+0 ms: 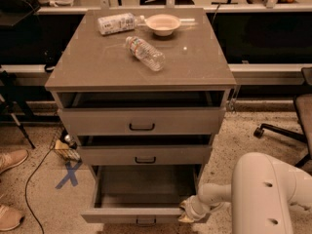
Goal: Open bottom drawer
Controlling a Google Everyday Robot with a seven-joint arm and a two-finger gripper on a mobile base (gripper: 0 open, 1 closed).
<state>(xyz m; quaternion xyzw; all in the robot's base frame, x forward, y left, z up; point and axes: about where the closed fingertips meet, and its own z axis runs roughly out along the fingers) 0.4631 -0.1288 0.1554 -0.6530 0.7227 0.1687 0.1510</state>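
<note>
The bottom drawer [132, 214] stands pulled well out beneath the other two, so the opening looks largely done. The gripper [188, 212] sits low against the drawer's right front corner, away from the handle [146, 222], probably because that corner offers purchase for pulling. It is partly open.

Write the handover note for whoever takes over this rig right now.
Gripper: low, at the right front corner of the bottom drawer, beside its front panel and not on the black handle.
Bottom drawer: pulled well out of the cabinet, with its inside visible from above.
Done: the opening looks essentially complete.
Left: probably only backing the gripper clear. Pull further if full extension is wanted.
Top drawer and middle drawer each stand slightly out.
</note>
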